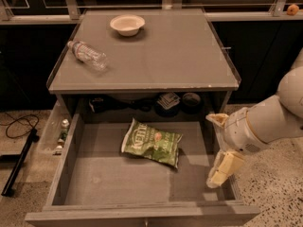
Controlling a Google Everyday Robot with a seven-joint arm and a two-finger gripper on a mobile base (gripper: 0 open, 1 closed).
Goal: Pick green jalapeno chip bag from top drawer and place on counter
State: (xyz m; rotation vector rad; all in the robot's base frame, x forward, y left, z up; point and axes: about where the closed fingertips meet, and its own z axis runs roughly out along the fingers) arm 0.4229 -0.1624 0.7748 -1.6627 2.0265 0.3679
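The green jalapeno chip bag [152, 143] lies flat on the bottom of the top drawer [118, 183], which is pulled fully out below the counter [161, 56]. The bag sits near the drawer's middle, toward the back, with its white logo facing up. My gripper [218, 144] hangs over the drawer's right wall, to the right of the bag and apart from it. It is open and empty, with one pale finger [217, 119] up near the cabinet's front corner and the other finger [223, 169] lower down.
A clear plastic water bottle [87, 55] lies on its side at the counter's left. A white bowl [127, 24] stands at the counter's back. Dark items [168, 101] sit in the recess behind the drawer. A black cable [19, 126] lies on the floor at left.
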